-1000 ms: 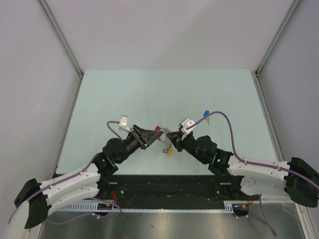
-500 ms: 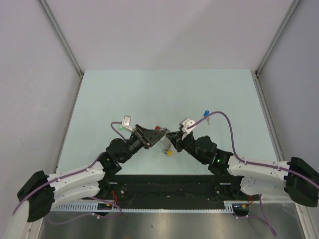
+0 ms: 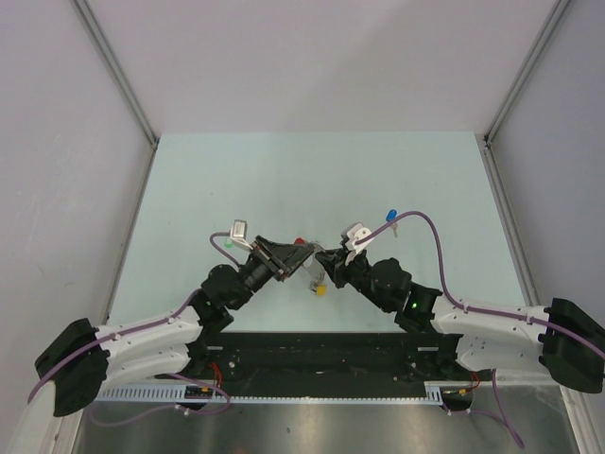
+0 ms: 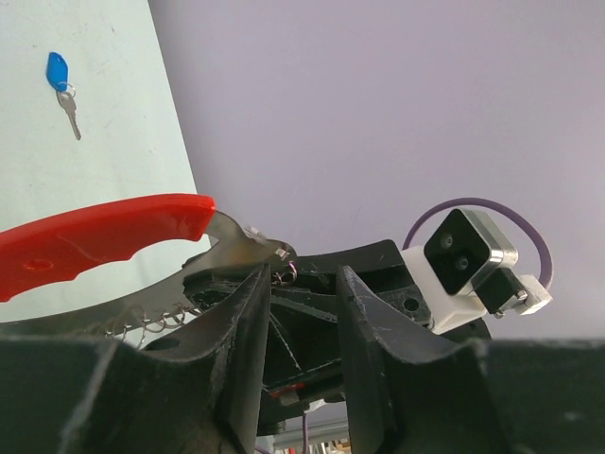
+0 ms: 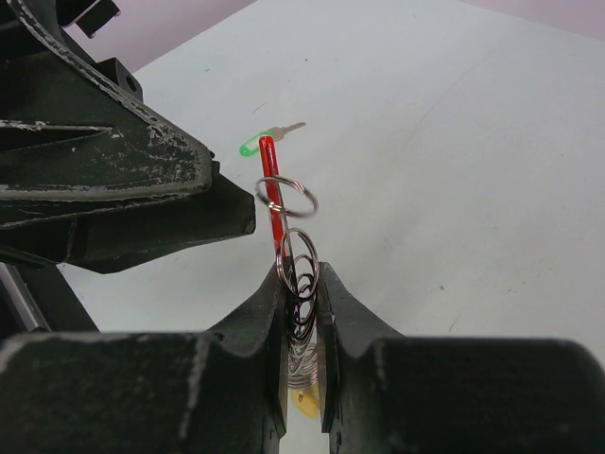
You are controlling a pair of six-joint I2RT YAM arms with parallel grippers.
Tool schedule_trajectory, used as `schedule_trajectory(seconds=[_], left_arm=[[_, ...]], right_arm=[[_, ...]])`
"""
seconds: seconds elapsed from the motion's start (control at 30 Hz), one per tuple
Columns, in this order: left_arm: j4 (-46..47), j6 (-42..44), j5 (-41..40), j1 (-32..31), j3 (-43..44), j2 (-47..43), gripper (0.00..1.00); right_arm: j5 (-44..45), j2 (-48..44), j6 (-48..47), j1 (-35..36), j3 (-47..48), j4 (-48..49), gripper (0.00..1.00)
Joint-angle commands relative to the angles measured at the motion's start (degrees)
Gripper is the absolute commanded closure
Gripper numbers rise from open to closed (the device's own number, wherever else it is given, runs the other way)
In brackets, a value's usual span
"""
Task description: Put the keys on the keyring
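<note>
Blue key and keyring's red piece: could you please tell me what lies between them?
Only bare table between blue key and red piece, per the left wrist view.

Grey-metal keyring with curved red piece [image 3: 314,274] sits between left tool [image 3: 301,253] and right tool [image 3: 321,255], mid pale table [image 3: 284,180]; blue-capped silver key [image 3: 390,218] lies behind-right, green-capped silver key [image 3: 229,242] behind-left.
</note>
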Motion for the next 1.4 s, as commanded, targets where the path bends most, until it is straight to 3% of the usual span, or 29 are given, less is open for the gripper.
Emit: schedule_trajectory(seconds=[0.0, 0.37, 1.1, 1.37], left_arm=[[5.2, -1.8, -1.8, -0.5, -0.7, 1.1, 0.62], [5.7, -4.7, -2.6, -1.0, -1.6, 2.1, 0.64], [-1.1, -5.3, -6.5, -1.0, -3.5, -5.6, 0.58], [-4.9, -5.4, -6.0, -1.0, -3.3, -6.8, 0.73]], right_arm=[[1.2, -1.1, 1.1, 0.4, 1.3, 5.5, 1.00], [2.1, -0.7, -1.4, 0.8, 0.5, 6.3, 1.00], [8.4, 5.8, -21.8, 8.0, -0.4, 10.2, 1.00], [11.7, 7.6, -26.4, 9.7, -0.4, 11.3, 1.00]])
